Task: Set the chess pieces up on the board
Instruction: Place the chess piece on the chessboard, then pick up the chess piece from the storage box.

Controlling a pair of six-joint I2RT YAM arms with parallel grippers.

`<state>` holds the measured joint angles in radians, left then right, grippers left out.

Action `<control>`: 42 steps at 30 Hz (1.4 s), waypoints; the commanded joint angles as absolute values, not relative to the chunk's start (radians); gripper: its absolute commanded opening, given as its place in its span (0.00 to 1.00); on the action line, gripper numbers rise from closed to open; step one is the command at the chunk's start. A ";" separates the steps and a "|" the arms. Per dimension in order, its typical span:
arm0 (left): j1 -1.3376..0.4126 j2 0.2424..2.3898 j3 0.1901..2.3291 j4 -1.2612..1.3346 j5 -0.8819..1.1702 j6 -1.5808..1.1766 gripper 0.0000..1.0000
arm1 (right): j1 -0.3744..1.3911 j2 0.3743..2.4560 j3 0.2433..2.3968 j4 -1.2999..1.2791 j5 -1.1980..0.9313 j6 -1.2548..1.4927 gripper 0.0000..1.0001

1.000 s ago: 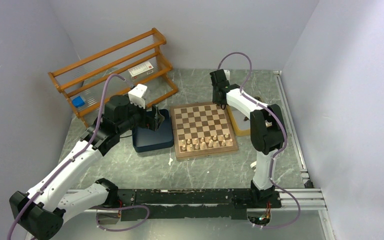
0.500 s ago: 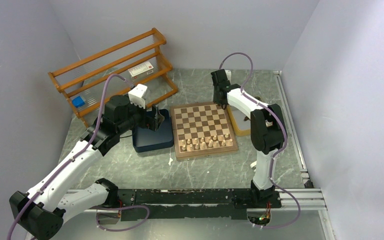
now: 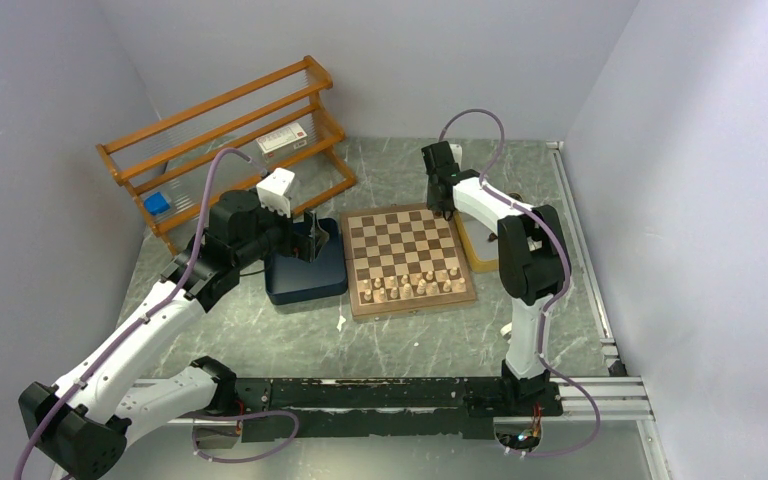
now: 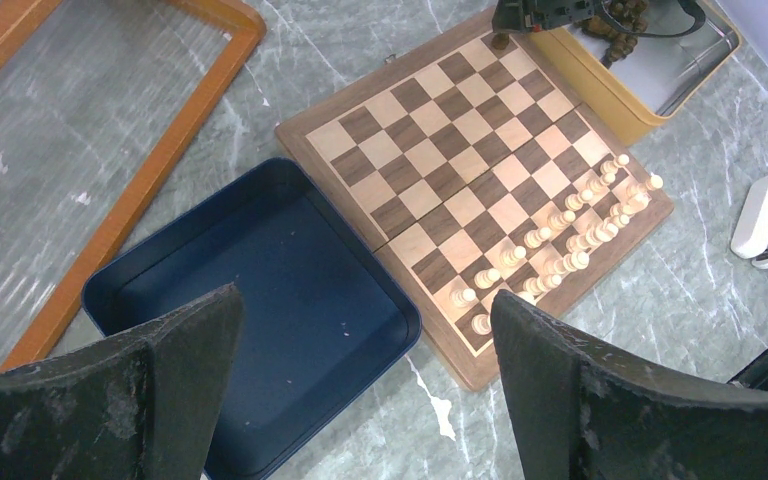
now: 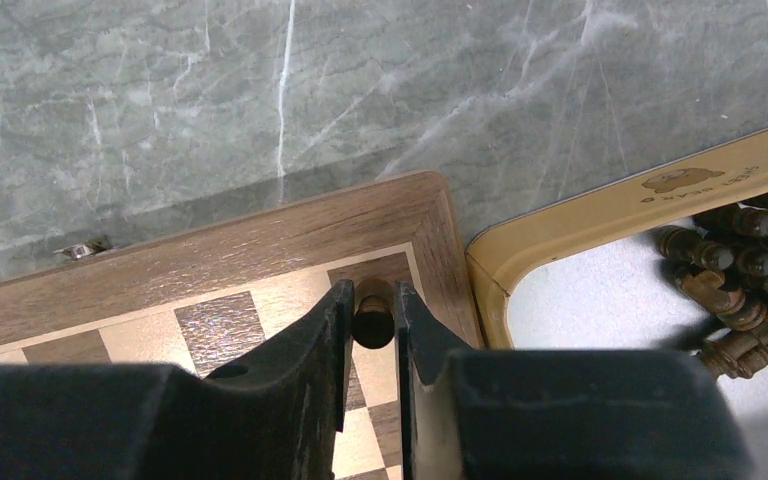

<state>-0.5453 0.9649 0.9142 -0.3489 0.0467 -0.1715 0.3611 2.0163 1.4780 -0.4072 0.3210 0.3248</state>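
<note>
Mid-frame, your right gripper (image 5: 372, 296) pinches a dark piece (image 5: 372, 322); the left gripper (image 4: 362, 300) gapes empty. Opening unevenly could topple it.

Your board (image 3: 405, 240) sits between two trays on the bench (image 3: 400, 340): left tray (image 3: 305, 278) beside it, right tray (image 3: 480, 262) holding chess pieces (image 5: 750, 260).
</note>
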 commanded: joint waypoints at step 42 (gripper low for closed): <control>-0.552 0.942 0.899 -0.328 0.043 -0.161 0.98 | 0.144 1.742 1.357 -0.377 0.391 0.269 0.38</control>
<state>-0.5453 0.9619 0.9066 -0.3481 0.0467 -0.1715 0.1902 1.7443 1.3853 -0.4007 0.3466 0.2817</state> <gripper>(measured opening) 0.977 0.381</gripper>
